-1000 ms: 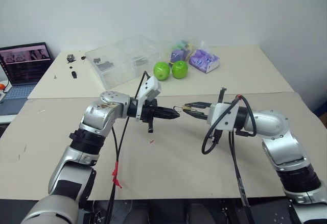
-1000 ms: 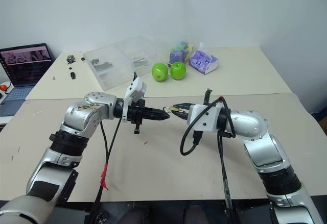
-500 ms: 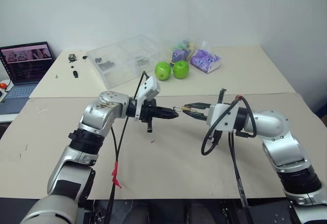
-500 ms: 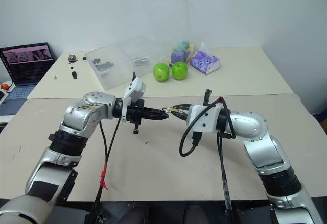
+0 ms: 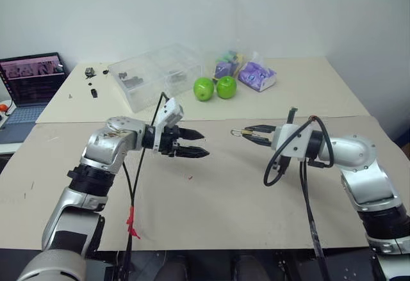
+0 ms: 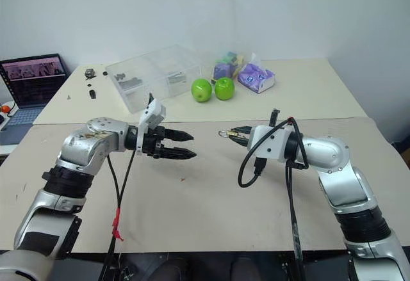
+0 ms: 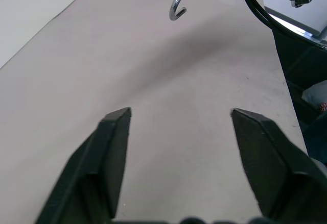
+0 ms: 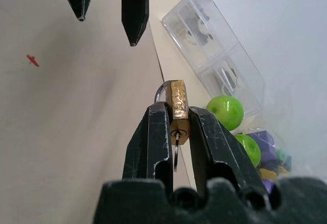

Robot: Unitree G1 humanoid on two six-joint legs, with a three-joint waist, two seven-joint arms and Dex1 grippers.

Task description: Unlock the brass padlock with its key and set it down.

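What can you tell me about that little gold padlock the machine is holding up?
The brass padlock is a tiny yellow-gold metal block with a dimpled-looking face and a thin silvery shackle. The shackle hangs as an open hook, its free end out of the body, so it looks unlocked. A key sits in the keyhole, with a thin ring on it. The right gripper pinches the body between its two black fingers, holding the lock in the air above the beige table. Nothing else touches it.
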